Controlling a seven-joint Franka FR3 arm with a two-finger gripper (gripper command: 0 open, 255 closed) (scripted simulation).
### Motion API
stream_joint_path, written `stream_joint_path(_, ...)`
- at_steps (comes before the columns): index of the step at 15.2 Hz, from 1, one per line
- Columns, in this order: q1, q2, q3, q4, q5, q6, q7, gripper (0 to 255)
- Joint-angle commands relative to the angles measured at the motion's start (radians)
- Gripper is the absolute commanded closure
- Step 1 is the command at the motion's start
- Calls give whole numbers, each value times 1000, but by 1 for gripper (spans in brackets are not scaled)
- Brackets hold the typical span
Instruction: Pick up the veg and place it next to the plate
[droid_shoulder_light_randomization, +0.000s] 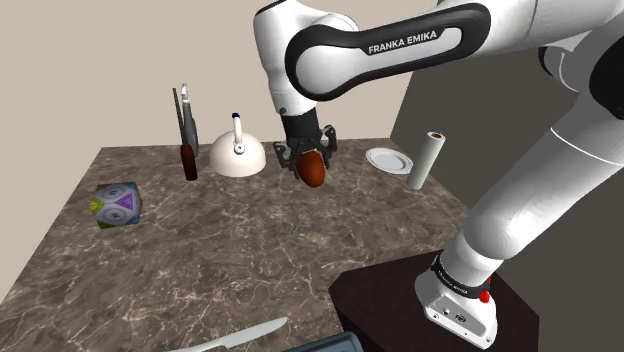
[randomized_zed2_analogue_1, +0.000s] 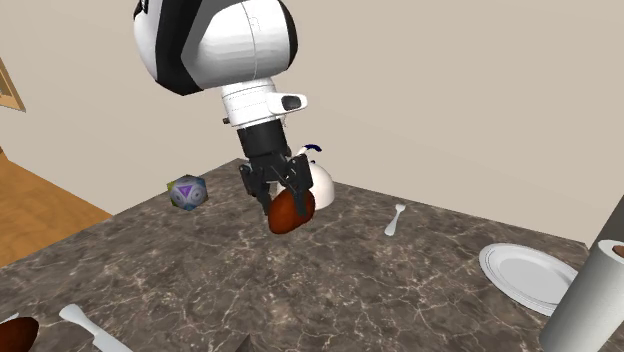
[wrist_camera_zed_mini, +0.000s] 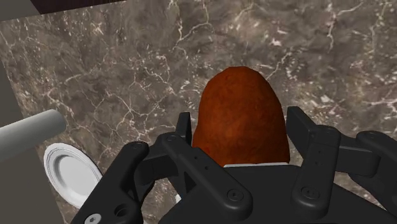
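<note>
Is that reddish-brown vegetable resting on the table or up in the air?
Up in the air: the gripper clasps the vegetable between its fingers, and it hangs clear above the marble table.

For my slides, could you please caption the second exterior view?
Gripper holds a reddish-brown vegetable above the dark veined table, away from the white plate.

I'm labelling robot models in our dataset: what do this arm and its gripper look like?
The arm has glossy white rounded shells with dark joints. One black band carries white lettering, FRANKA EMIKA. A small red dot sits near the base. The gripper is all black and angular, with round screw recesses and two black jaws.
</note>
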Motion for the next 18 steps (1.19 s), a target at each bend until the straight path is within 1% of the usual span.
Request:
stream_joint_path(1,-10,-24,-17,-17,2,-1,-31,255)
stream_joint_path(5,-47,-94,-86,-90,-5,22,-143,255)
stream_joint_path(9,-85,-143,-154,-147,-28,46,-246,255)
stream_joint_path(14,-136,-176,-238,-193,-71,79,-367,255)
stream_joint_path(18,-180,-181,-304,-209,-113,108,-458,255)
